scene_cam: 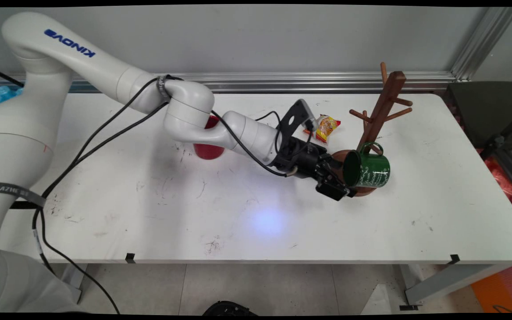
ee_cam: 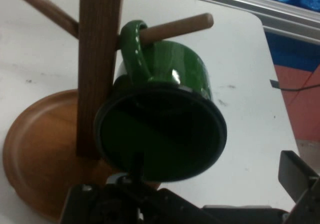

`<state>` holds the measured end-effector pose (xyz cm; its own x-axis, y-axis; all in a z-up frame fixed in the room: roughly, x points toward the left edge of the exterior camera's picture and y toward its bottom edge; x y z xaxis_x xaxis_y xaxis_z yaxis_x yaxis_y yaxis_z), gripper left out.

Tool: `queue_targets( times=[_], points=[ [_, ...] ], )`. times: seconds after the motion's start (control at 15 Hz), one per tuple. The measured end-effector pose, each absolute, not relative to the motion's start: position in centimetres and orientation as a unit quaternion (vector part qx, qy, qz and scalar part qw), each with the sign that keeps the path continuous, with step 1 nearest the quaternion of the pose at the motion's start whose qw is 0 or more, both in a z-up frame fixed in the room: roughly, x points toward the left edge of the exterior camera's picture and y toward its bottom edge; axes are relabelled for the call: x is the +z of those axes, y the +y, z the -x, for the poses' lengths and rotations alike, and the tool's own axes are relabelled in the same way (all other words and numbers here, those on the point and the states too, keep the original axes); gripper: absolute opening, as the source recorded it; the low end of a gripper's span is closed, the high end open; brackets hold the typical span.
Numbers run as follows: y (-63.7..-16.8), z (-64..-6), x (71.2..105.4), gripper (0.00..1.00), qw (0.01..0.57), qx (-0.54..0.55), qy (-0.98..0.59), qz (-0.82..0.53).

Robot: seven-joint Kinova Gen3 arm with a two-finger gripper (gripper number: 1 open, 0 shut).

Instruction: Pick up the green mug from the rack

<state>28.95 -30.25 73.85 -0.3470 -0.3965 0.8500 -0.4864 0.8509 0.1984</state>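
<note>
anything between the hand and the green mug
Nothing visible does. The hand is right at the mug's open mouth, and the hand view shows the rim just above the fingers. The mug hangs by its handle on a peg of the wooden mug tree, whose post stands beside it, not in front.

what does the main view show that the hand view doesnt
Only the main view shows the red cup partly hidden behind the arm, the yellow and red snack packet and the mug tree's upper pegs.

Both views show the green mug's dark inside and its handle hooked over a peg by the post.

Both show the green mug hanging on the wooden mug tree, the tree's round base, the white table and the claw, open beside the mug's rim.
</note>
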Motion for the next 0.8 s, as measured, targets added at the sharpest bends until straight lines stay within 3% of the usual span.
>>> queue_targets(
  times=[0.8],
  points=[
    [-31.4, -25.5, 73.1, 1.00, 0.518, 0.041, -0.805, -0.285]
  ],
)
